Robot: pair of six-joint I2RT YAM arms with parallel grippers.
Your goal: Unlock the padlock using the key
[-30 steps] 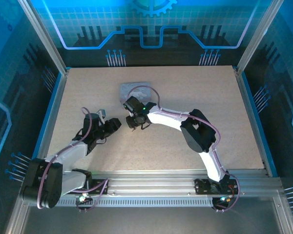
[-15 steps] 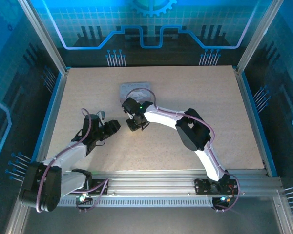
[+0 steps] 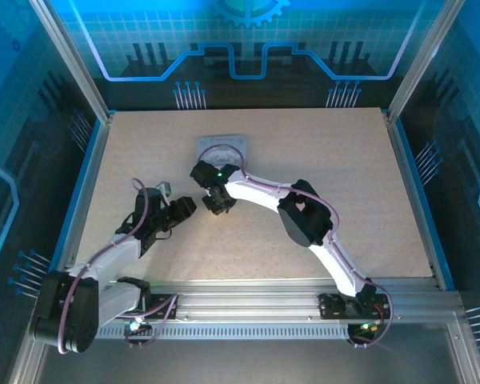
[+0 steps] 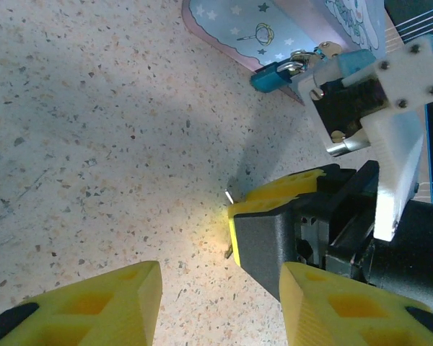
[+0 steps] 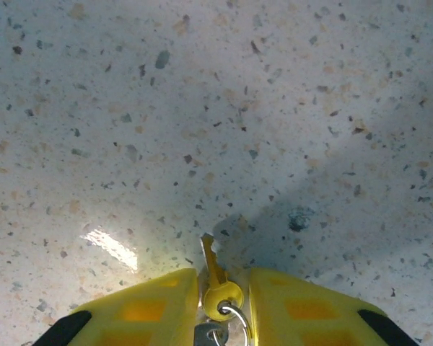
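Observation:
The padlock [image 4: 273,73] is a small blue body with a silvery shackle, lying against the edge of the pale printed tin [image 4: 274,29] at the top of the left wrist view. A small brass key [image 5: 215,268] on a ring lies between my right gripper's [image 5: 224,277] closing yellow fingers, its blade flat along the tabletop. My right gripper [image 3: 217,205] hangs low over the table just in front of the tin [image 3: 224,146]. My left gripper [image 3: 186,206] stands open close on its left. In the left wrist view my left gripper [image 4: 220,303] faces the right gripper's finger [image 4: 267,241].
The speckled table [image 3: 320,176] has metal rails along its near edge and raised blue borders at the sides. The right arm's elbow [image 3: 304,220] arches over the centre right. Blue patterned walls enclose the cell.
My right arm has lowered its gripper a little and turned it. The left arm has barely moved.

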